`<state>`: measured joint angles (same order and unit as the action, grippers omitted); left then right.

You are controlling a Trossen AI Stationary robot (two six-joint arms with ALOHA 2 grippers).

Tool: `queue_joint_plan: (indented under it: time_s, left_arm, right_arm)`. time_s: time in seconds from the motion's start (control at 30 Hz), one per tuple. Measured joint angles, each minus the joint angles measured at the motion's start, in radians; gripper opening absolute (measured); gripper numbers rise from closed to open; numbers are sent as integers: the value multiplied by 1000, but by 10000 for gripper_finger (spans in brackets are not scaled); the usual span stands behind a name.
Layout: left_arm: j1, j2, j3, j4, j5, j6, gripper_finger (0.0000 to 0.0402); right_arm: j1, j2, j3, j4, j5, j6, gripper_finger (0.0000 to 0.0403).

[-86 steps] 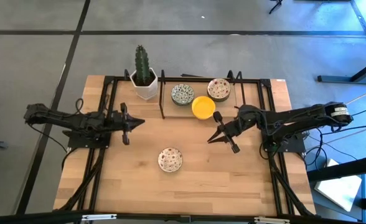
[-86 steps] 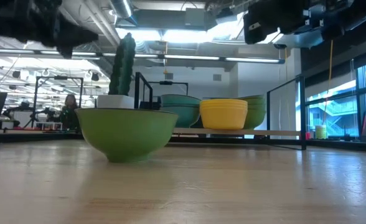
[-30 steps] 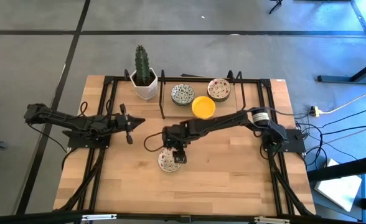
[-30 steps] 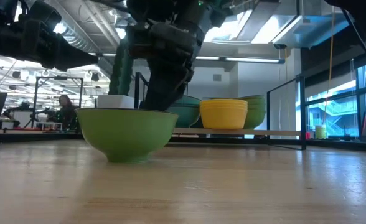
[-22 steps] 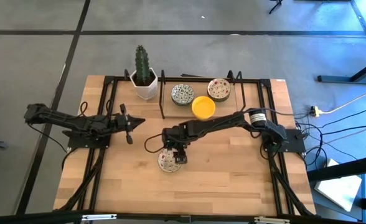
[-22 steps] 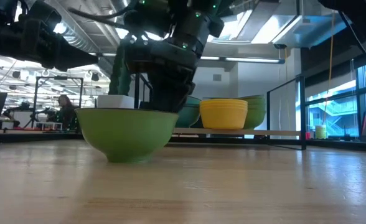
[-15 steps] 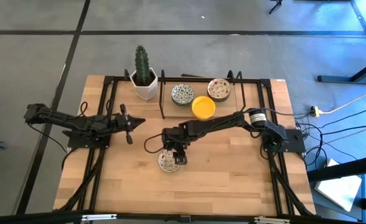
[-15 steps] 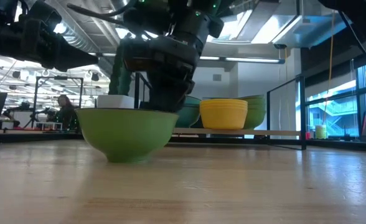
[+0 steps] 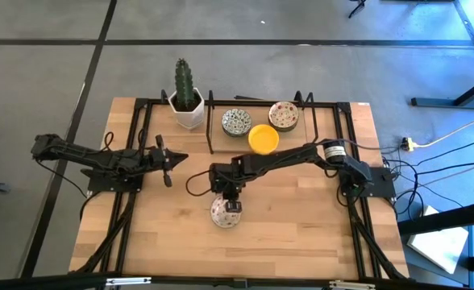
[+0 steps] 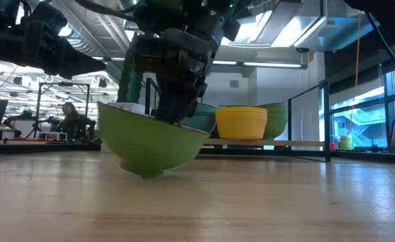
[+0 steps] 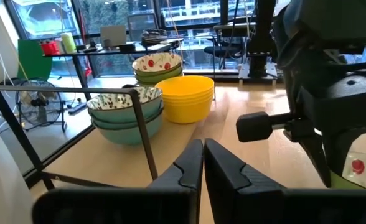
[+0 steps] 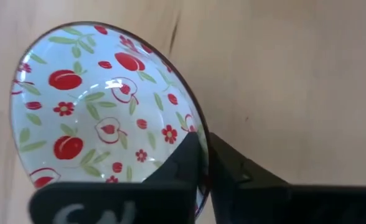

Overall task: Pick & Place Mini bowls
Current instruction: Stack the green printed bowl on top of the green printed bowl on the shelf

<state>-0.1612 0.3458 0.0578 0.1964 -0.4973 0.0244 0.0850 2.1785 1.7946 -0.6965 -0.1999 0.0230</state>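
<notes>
The right end effector (image 9: 230, 202) reaches out over the middle of the tabletop (image 9: 301, 234) and is clenched on the rim of a mini bowl (image 9: 226, 212), one finger inside and one outside, as the right wrist view shows; this bowl is white inside with red fruit and green leaves, green on the outside, and it is tipped up on its base, its near rim raised and only its underside meeting the wood in the low view; the left end effector (image 9: 175, 158) hangs over the left part of the tabletop, well apart from the bowl, its fingers (image 11: 192, 163) pressed together on nothing; at the far edge, inside a black frame (image 9: 212, 125), stand the other mini bowls in stacks: a blue-green patterned stack (image 9: 236, 122), a plain yellow stack (image 9: 263, 138) just beside it, and a red-speckled stack (image 9: 284, 114) behind the yellow one; a cactus (image 9: 185, 82) in a white pot (image 9: 189, 114) stands at the far left corner, beside the frame.
</notes>
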Motion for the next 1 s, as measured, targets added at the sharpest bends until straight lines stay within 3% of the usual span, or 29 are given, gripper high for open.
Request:
queue_joint_plan:
  time_s: [0.33,0.47,0.6,0.73,1.0]
  left_arm:
    - [0,0,0,-23,2,-40,7]
    - [0,0,0,-23,2,-41,7]
    - [-1,0,0,-23,-1,-41,11]
    - [0,0,0,-22,-5,-40,12]
    - [0,0,0,-20,-9,-38,6]
  right_arm:
    - [-34,-171,6,-38,-136,1,12]
    - [-53,-264,121,-270,9,-5,12]
    - [-107,-298,353,-607,224,-7,12]
    - [-224,-298,566,-816,353,-8,12]
    - [-589,-378,459,-870,243,-45,12]
